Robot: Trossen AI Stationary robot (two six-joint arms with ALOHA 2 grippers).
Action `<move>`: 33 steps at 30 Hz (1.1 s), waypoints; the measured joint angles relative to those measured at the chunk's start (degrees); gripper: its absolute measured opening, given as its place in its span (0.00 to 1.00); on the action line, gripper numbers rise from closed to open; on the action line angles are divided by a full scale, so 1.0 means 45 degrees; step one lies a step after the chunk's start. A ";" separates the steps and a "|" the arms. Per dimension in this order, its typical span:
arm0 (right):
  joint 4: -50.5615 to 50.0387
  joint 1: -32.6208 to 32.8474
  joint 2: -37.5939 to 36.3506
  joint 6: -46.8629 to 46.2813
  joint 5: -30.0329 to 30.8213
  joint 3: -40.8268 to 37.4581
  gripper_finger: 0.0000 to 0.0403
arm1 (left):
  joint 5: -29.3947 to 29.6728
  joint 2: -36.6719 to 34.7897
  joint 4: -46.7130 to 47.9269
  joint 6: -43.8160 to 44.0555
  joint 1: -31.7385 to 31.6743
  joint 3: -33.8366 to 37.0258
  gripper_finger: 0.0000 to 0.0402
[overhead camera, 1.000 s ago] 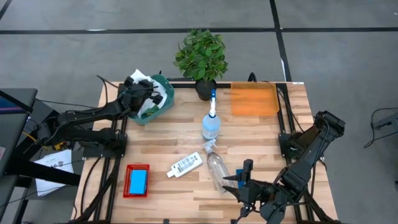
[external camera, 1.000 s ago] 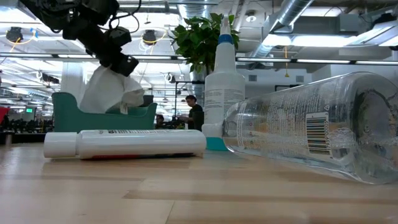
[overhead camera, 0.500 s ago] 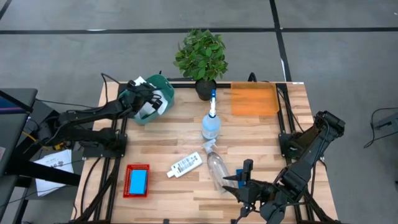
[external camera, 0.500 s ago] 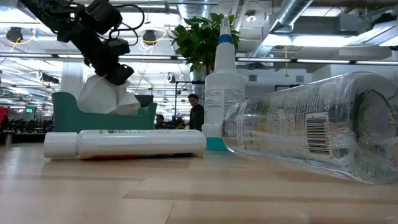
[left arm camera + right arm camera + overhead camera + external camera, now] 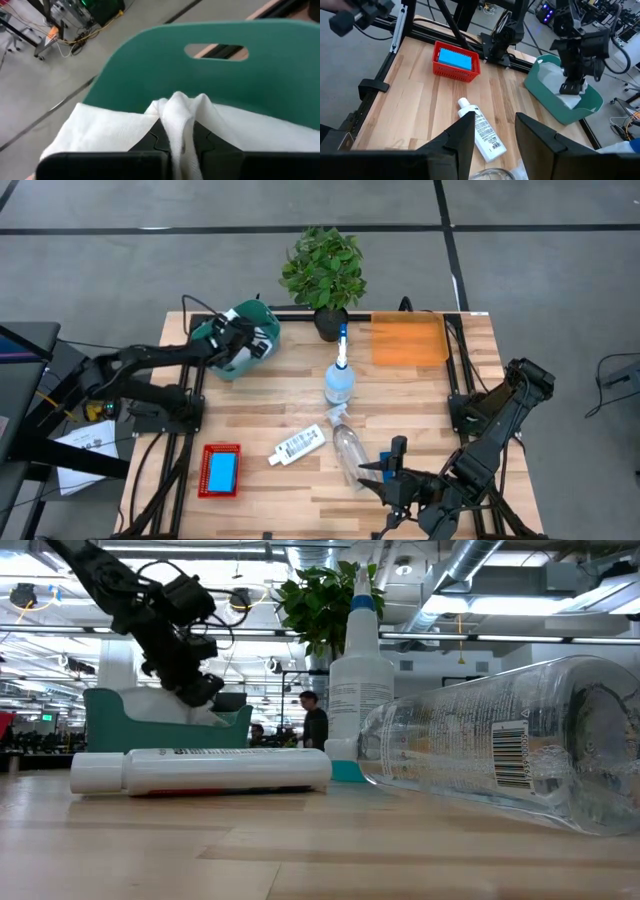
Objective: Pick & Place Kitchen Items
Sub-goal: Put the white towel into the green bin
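Observation:
A white cloth (image 5: 120, 132) lies in the teal bin (image 5: 232, 365) at the table's far left. My left gripper (image 5: 243, 343) reaches down into that bin, shut on the cloth; it also shows in the low view (image 5: 200, 692). An upright spray bottle (image 5: 340, 380) stands mid-table. A clear bottle (image 5: 350, 450) and a small white labelled bottle (image 5: 298, 445) lie on their sides. A blue sponge (image 5: 220, 470) lies in a red basket. My right gripper (image 5: 494, 135) waits open and empty near the front edge, by the clear bottle. My left gripper pinches a bunched fold of the white cloth (image 5: 181, 117) between its two fingers (image 5: 159, 137). The fingers slant down into the bin from the table's left. The rest of the cloth lies slack inside the bin (image 5: 240, 95).
A leafy plant in a black pot (image 5: 323, 270) stands at the far edge. An orange tray (image 5: 408, 340) lies at the far right. The red basket (image 5: 205, 485) sits at the front left. Bare wood shows between the bin and the basket.
My left gripper has gone down into the teal bin and a little toward the table's right, still shut on the cloth. The cloth, which stood bunched above the bin's rim, has sunk into the bin.

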State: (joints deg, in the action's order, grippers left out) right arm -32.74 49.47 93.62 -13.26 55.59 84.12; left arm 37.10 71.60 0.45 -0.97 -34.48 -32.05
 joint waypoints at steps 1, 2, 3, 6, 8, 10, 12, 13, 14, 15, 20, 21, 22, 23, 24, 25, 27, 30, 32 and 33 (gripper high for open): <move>0.0002 0.0000 0.0000 0.0000 0.0000 0.0000 0.33 | 0.0000 0.0201 -0.0128 0.0009 0.0000 0.0000 0.02; 0.0002 0.0000 0.0000 0.0000 0.0000 0.0000 0.33 | 0.0003 0.0381 -0.0212 0.0062 0.0000 0.0000 0.02; 0.0002 0.0000 0.0000 0.0000 0.0000 0.0000 0.33 | 0.0005 0.0559 -0.0254 0.0157 -0.0003 0.0000 0.02; 0.0002 0.0000 0.0000 0.0000 0.0000 0.0000 0.33 | 0.0005 0.1062 -0.0328 0.0380 -0.0049 0.0000 0.02; -0.0003 0.0000 0.0000 0.0005 0.0000 0.0000 0.33 | 0.0009 0.1346 -0.0340 0.0564 -0.0046 0.0000 0.02; -0.0013 0.0000 0.0000 0.0007 0.0000 0.0000 0.33 | 0.0005 0.1539 -0.0341 0.0665 -0.0043 0.0000 0.02; -0.0013 0.0000 0.0000 0.0010 0.0000 0.0000 0.33 | 0.0005 0.1650 -0.0366 0.0665 -0.0013 0.0000 0.02; -0.0018 0.0000 0.0000 0.0010 0.0000 0.0000 0.33 | 0.0005 0.1677 -0.0368 0.0665 -0.0011 0.0000 0.02; -0.0015 0.0000 0.0000 0.0011 0.0000 0.0000 0.33 | 0.0002 0.1683 -0.0405 0.0668 -0.0010 0.0000 0.03; -0.0018 0.0000 0.0000 0.0013 0.0000 0.0000 0.33 | -0.0014 0.1681 -0.0418 0.0670 -0.0010 0.0000 0.03; -0.0057 0.0000 0.0000 -0.0058 0.0000 0.0000 0.33 | -0.0355 0.1679 -0.0428 0.0749 -0.0010 0.0000 0.03; -0.0057 0.0000 0.0000 -0.0060 -0.0003 0.0000 0.33 | -0.0359 0.1679 -0.0432 0.0825 -0.0010 0.0000 0.03; -0.0057 0.0000 0.0000 -0.0063 -0.0005 0.0000 0.33 | -0.0359 0.1679 -0.0441 0.0928 -0.0010 0.0000 0.03; -0.0057 0.0000 0.0000 -0.0063 -0.0005 0.0000 0.33 | -0.0362 0.1679 -0.0442 0.0981 -0.0010 0.0000 0.04; -0.0057 0.0000 0.0000 -0.0063 -0.0005 0.0000 0.33 | -0.0363 0.1679 -0.0442 0.0991 -0.0010 0.0000 0.05; -0.0057 0.0000 0.0000 -0.0063 -0.0003 0.0000 0.33 | -0.0357 0.1679 -0.0445 0.0993 -0.0010 0.0000 0.06; -0.0057 0.0000 0.0000 -0.0063 -0.0005 0.0000 0.33 | -0.0270 0.1679 -0.0447 0.0996 -0.0010 0.0000 0.10; -0.0057 0.0000 0.0000 -0.0063 -0.0005 0.0000 0.33 | -0.0069 0.1656 -0.0445 0.0996 -0.0010 0.0000 0.17; -0.0057 0.0000 0.0000 -0.0068 -0.0005 0.0000 0.33 | -0.0037 0.1538 -0.0434 0.0996 0.0003 0.0000 0.23; -0.0057 -0.0005 0.0000 -0.0068 -0.0005 0.0000 0.33 | -0.0057 0.1439 -0.0438 0.0996 0.0027 0.0000 0.25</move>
State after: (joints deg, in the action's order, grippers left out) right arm -32.99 49.45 93.62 -13.56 55.57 84.12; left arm 36.84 78.08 -1.52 3.51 -34.36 -32.05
